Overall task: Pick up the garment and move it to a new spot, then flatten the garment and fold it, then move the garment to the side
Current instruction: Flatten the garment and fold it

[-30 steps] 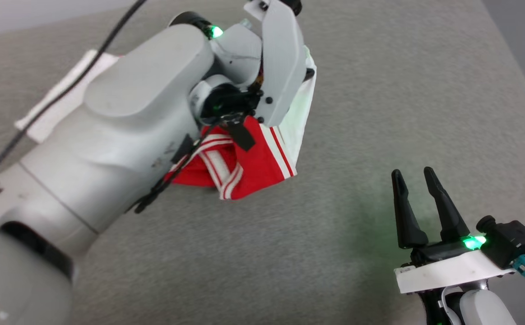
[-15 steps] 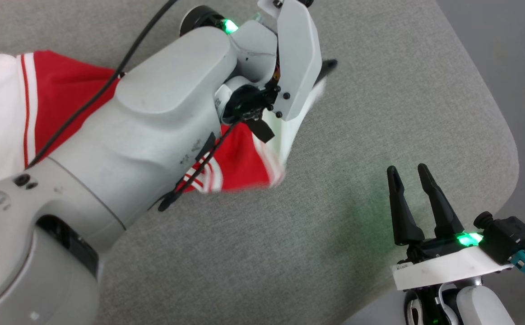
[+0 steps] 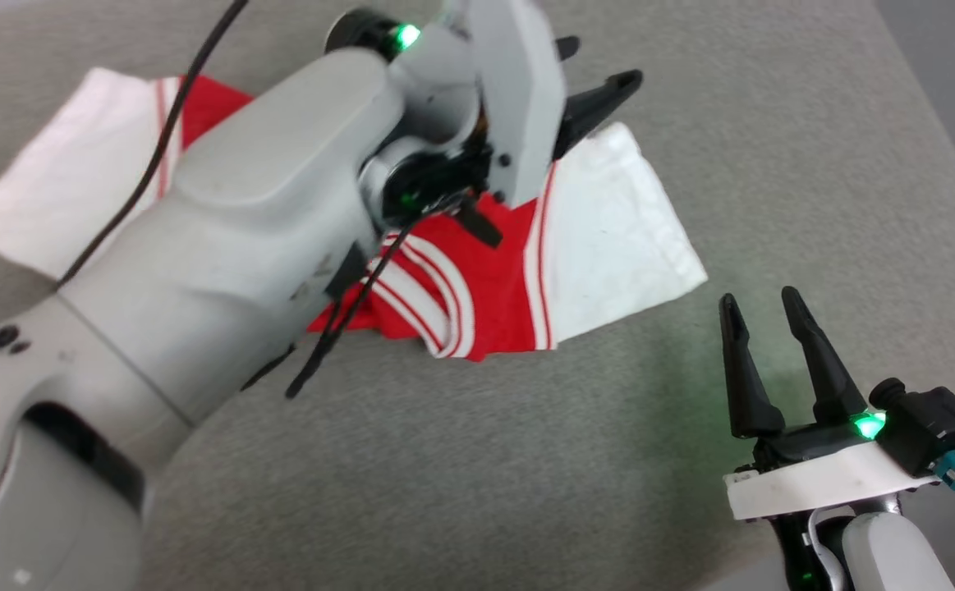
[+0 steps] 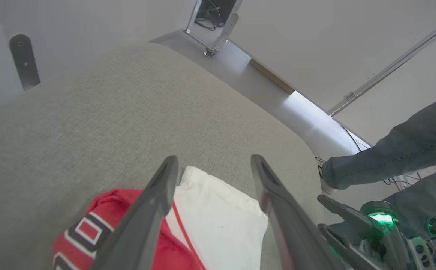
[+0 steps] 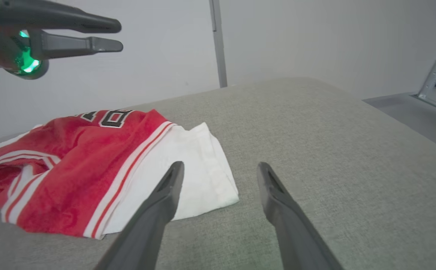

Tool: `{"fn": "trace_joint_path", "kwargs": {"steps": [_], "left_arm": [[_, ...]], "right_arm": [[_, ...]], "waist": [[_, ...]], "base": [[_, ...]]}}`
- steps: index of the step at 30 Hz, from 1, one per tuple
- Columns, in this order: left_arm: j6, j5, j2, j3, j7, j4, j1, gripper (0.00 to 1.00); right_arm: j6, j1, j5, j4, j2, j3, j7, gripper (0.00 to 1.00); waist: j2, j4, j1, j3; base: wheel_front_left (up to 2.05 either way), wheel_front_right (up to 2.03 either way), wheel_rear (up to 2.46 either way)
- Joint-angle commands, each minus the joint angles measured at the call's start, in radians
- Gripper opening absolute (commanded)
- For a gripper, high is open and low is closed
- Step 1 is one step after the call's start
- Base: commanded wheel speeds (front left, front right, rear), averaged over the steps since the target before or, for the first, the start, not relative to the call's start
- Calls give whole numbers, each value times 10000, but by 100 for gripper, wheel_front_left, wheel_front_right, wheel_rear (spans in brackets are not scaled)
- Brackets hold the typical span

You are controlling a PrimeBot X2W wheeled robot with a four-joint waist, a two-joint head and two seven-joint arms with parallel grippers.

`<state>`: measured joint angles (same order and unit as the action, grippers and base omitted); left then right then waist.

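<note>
Left wrist view: garment (image 4: 218, 225), person's leg (image 4: 390, 157)

Looks like a robotics lab to me: bare pale walls (image 5: 296, 37), grey cloth-covered desk (image 5: 315, 131) with rounded corners, metal framing (image 4: 225, 32) on the floor, a person's leg (image 4: 401, 150) in jeans nearby.

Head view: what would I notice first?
The bright red and white T-shirt lying rumpled on the grey cushion grabs the eye first. A big pale arm reaches across it, its left end effector open above the white sleeve. The right end effector sits open at the lower right.
</note>
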<state>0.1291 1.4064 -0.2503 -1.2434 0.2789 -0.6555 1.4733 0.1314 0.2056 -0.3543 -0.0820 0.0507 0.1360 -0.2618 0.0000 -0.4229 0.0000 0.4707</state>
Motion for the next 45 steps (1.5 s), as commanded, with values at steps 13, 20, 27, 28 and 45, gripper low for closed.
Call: {"fn": "trace_joint_path", "kwargs": {"steps": [13,20,27,28,45], "left_arm": [[19,630,-2123,257,-3820,1798,-3639,100],[19,879,-2685,541,-5188,2319,-5413,100],[17,-65,-2837,2232,-5429,2462,-7574,100],[-38,-373,-2748,2630,-5427,2493,-7967,100],[-1284,-7110,-783,9188,-5435,5069,-13402,100]], "right_arm": [[-14,-627,1572,-264,326,-854,-42,100],[-15,-953,1614,-92,671,-1181,238,100],[-15,-1424,1479,339,895,-1715,681,100],[-15,-1495,1452,399,936,-1768,740,100],[-15,-1989,1344,1254,1427,-2305,1914,100]], "waist": [[0,2993,0,-1788],[0,3807,0,-2153],[0,4433,0,-2578],[0,4485,0,-2641],[0,4708,0,-3040]], "base": [[0,0,0],[0,0,0],[0,0,0],[0,0,0],[0,0,0]]}}
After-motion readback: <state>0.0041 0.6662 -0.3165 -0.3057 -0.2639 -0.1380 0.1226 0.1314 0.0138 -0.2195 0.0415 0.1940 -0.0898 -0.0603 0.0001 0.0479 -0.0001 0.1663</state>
